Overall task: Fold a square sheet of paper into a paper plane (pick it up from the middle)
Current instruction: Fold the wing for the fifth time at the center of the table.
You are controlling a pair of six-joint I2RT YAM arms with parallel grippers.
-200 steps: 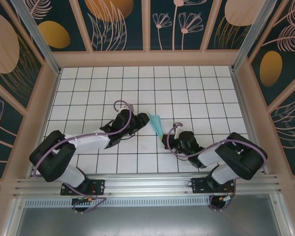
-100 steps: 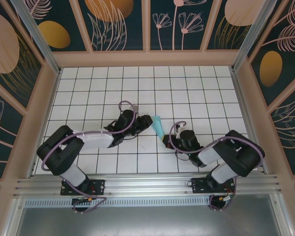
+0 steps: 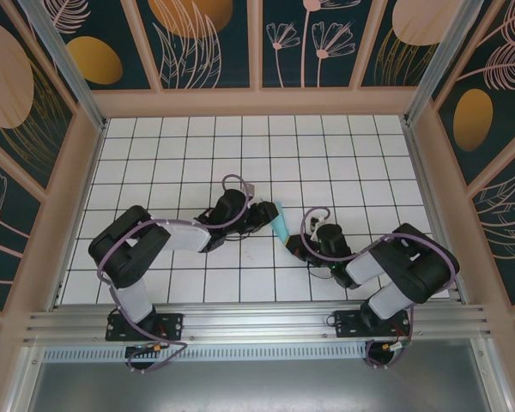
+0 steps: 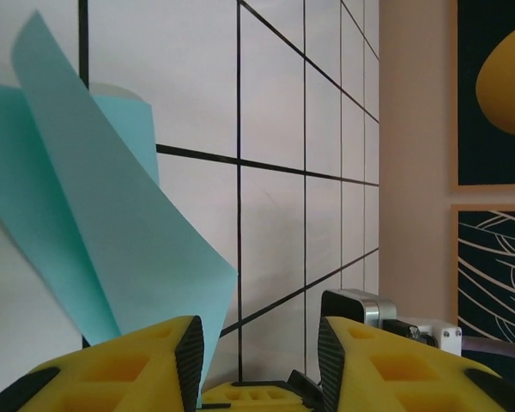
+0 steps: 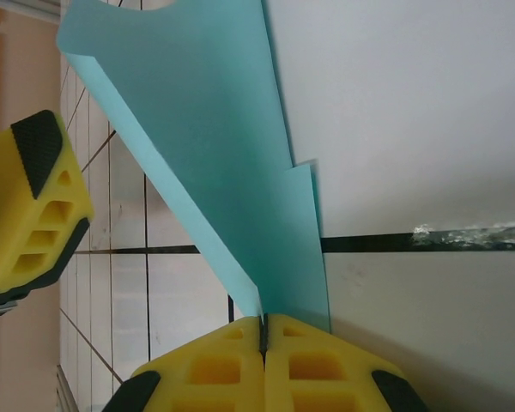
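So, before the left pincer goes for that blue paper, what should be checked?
1. Clamp of right pincer on paper: ok, jaws shut on its edge.
2. Opening of left pincer: ok, jaws apart.
3. Centring of paper between the left jaws: not ok, it sits off to one side.
4. Pincers clear of each other: ok, a gap shows from above.
5. Folds neat: cannot tell.
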